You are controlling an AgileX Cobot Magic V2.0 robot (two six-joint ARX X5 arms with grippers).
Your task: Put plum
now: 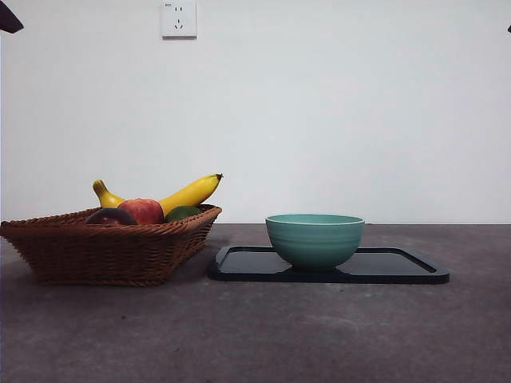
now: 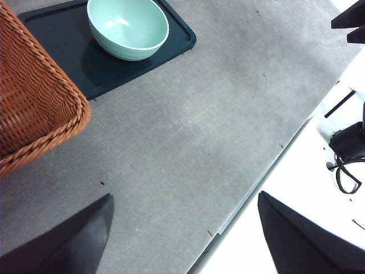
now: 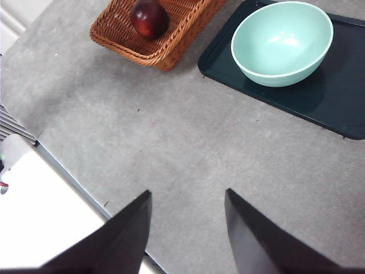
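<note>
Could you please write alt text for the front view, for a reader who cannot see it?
A wicker basket on a grey table holds a dark plum, a red apple, a green fruit and a banana. Beside it, apart, a teal bowl stands on a black tray. A wall socket is above; no gripper is at work.

- Table (image 1: 263,335): bears every item listed below except the wall socket.
- Basket (image 1: 112,251): at 9 o'clock of the table, as the front view shows it.
- Plum (image 1: 111,216): in the basket, at its near rim, at 9 o'clock of the apple-like fruit (image 1: 142,211) and touching it.
- Banana (image 1: 180,195): in the basket, at 12 o'clock behind the other fruit.
- Small fruit (image 1: 183,213): in the basket, at 3 o'clock of the apple-like fruit.
- Tray (image 1: 399,267): at 3 o'clock of the basket, just beside it.
- Bowl (image 1: 314,238): on the tray, toward the end nearest the basket.
- Wall socket (image 1: 179,19): on the wall behind, at 12 o'clock above the basket.
</note>
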